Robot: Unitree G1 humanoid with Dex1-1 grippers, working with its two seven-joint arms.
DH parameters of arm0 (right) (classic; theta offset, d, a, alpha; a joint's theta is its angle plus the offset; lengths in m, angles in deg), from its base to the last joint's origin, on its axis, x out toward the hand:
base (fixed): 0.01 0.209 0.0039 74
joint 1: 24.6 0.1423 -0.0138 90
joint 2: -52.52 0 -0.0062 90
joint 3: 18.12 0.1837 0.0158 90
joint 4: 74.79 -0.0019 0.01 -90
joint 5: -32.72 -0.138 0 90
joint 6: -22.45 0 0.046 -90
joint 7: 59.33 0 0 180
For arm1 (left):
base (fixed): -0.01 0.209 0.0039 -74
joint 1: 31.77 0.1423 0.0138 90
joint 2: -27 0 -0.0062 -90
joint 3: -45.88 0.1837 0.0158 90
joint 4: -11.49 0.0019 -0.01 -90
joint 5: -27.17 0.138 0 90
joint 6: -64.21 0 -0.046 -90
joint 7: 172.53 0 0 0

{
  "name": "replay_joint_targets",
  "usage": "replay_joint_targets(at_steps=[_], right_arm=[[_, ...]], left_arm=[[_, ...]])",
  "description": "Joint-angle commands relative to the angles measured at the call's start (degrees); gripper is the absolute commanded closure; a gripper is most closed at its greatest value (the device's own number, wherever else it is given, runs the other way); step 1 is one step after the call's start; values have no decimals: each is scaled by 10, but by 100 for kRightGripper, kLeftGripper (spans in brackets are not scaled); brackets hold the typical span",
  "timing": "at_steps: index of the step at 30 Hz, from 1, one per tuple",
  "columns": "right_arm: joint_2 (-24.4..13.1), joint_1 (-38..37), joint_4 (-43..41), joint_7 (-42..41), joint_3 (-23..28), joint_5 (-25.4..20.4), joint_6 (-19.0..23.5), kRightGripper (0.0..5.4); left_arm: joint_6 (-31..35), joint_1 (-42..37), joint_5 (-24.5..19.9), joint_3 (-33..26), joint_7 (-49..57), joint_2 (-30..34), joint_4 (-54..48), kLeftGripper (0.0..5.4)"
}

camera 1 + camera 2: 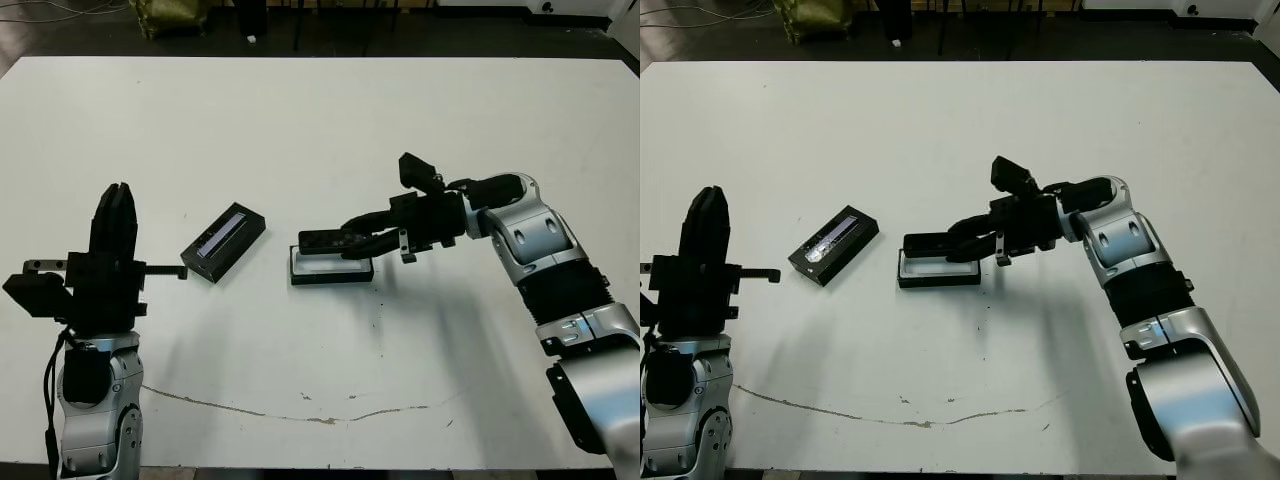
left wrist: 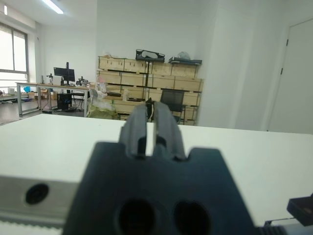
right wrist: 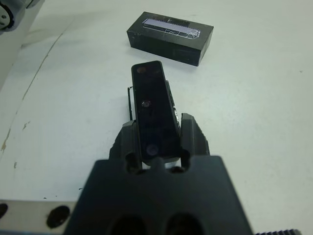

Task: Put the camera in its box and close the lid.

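— Two fingers of the right gripper point(image 1: 350, 238) clamp the slim black camera bar point(image 3: 154, 110) over the white-lined black tray point(image 1: 331, 268).
— Placing step; next, lower it level. Left gripper point(image 1: 113, 215), empty, looks nearly closed.

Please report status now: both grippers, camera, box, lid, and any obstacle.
Right gripper shut on camera, just above box. Left gripper shut, empty, raised. Lid lies beside box, off. No obstacle seen.

slim black plastic bar camera point(image 3: 154, 110): smooth, semi-gloss | black rectangular lid point(image 3: 170, 37): matt, silvery glossy stripe | white bench point(image 1: 320, 120): smooth, matt, scuffed
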Motion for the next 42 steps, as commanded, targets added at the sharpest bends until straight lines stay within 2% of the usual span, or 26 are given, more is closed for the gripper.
replay_joint_targets(at_steps=[1,14,23,27,42], right_arm=[[-2,10,2,-5,-10,10,5,502],[-5,10,0,-5,-26,31,-2,502],[-9,6,-3,-4,-31,42,0,502],[-8,5,1,-4,-32,42,4,502],[-2,7,0,1,-46,57,6,502]], left_arm=[[10,12,0,1,3,0,0,540],[-9,8,-1,-2,-4,3,16,540],[-4,11,-5,-1,-2,1,12,540],[-5,12,9,0,6,1,11,540],[5,16,-3,1,4,0,2,540]])
